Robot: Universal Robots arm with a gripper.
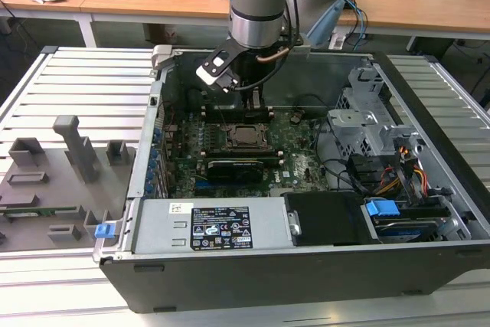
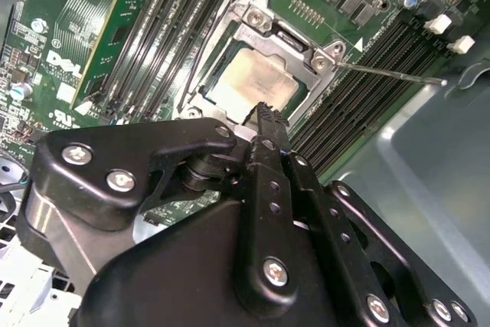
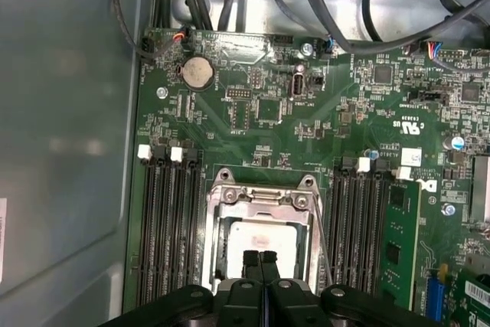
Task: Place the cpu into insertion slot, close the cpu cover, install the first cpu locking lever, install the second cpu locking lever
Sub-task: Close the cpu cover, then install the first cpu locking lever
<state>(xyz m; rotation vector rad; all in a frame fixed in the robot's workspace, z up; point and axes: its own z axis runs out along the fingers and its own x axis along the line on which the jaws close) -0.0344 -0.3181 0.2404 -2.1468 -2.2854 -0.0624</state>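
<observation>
The cpu (image 2: 245, 82) lies flat in its socket on the green motherboard, its dull silver top showing through the window of the cpu cover (image 2: 295, 44), which is down over it. A thin locking lever (image 2: 390, 73) sticks out from one socket corner over the memory slots. Another wire lever (image 2: 193, 63) runs along the opposite side. My gripper (image 2: 266, 112) hangs just above the socket's edge, shut with nothing between its fingers. The first wrist view shows the gripper (image 3: 260, 256), cpu (image 3: 245, 235), cover (image 3: 260, 198) and a lever (image 3: 323, 231). In the exterior view the gripper (image 1: 259, 105) is above the cpu (image 1: 246, 135).
The open computer case has a long black expansion card (image 1: 241, 165) in front of the socket, a power supply (image 1: 214, 223), a drive cage (image 1: 367, 124) and cables at the exterior view's right. Memory slots (image 3: 164, 227) flank the socket. Grey fixtures (image 1: 69, 158) stand on the table at the exterior view's left.
</observation>
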